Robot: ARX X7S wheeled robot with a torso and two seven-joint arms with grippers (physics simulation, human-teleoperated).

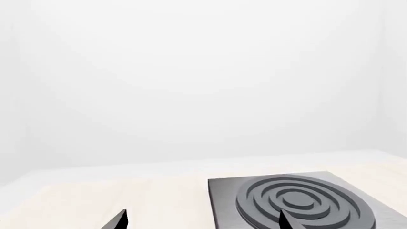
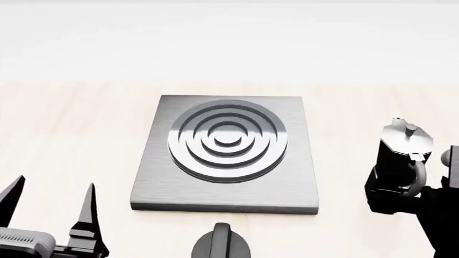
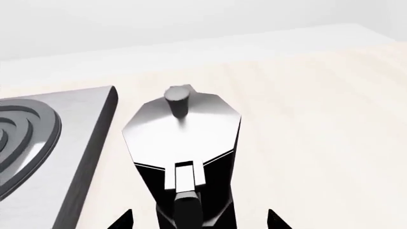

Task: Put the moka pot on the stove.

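Moka pot, head view: moka pot [image 2: 403, 153] stands upright on the pale wood counter [image 2: 64, 134], to the right of the stove [image 2: 294, 177] and apart from it, handle toward the robot.
Right gripper, head view: right gripper [image 2: 394, 188] sits at the pot's lower body; whether its fingers press the pot cannot be told here.
Left gripper, head view: left gripper [image 2: 50, 207] low at the near left, fingers spread wide, holding nothing.
Dial knob, head view: dial knob [image 2: 221, 244] just in front of the stove's near edge.
Left wrist view: two dark fingertips [image 1: 117, 220] well apart; stove [image 1: 222, 200] with ring burner [image 1: 298, 202] beyond them.
Right wrist view: moka pot [image 3: 184, 129] with silver lid between two fingertips [image 3: 124, 220] that stand clear of its sides; stove [image 3: 83, 143] edge just beside the pot.
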